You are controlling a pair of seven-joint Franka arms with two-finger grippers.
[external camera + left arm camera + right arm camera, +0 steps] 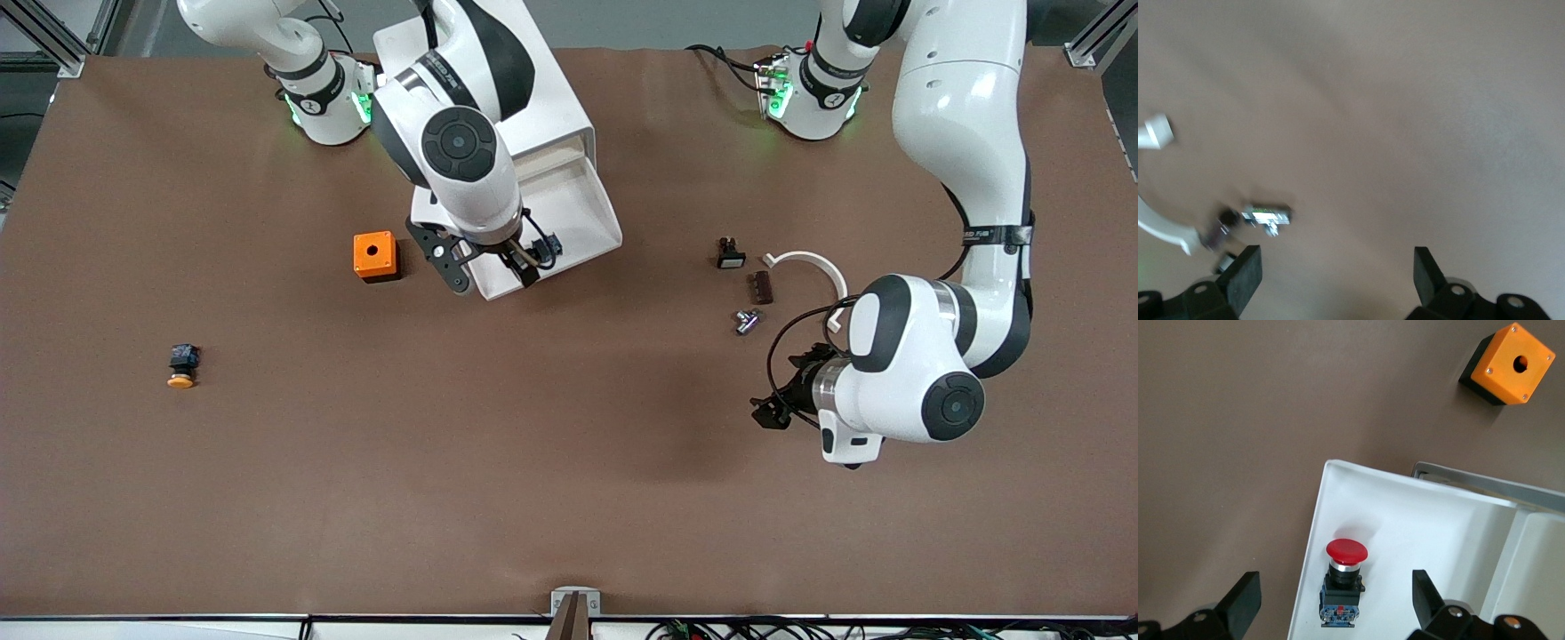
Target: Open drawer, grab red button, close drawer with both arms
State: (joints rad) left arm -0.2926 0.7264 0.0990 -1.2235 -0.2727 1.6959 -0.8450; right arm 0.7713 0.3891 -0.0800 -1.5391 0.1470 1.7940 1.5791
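The white drawer point(582, 209) stands pulled out of its cabinet point(542, 107) toward the front camera. In it lies the button point(1340, 587), red cap on a black body, close to the drawer's front corner and partly hidden in the front view point(551, 243). My right gripper point(487, 265) hangs open high above that corner. In the right wrist view its fingers point(1245, 600) straddle the button and the drawer's front wall point(1313, 540) without touching either. My left gripper point(772, 411) is open and holds nothing, well above bare table toward the left arm's end.
An orange box with a hole point(374, 256) sits beside the drawer toward the right arm's end. A yellow-capped button point(182, 366) lies nearer the camera. Close to the left gripper lie a silver part point(745, 322), a brown block point(762, 286), a black part point(730, 255) and a white curved piece point(805, 260).
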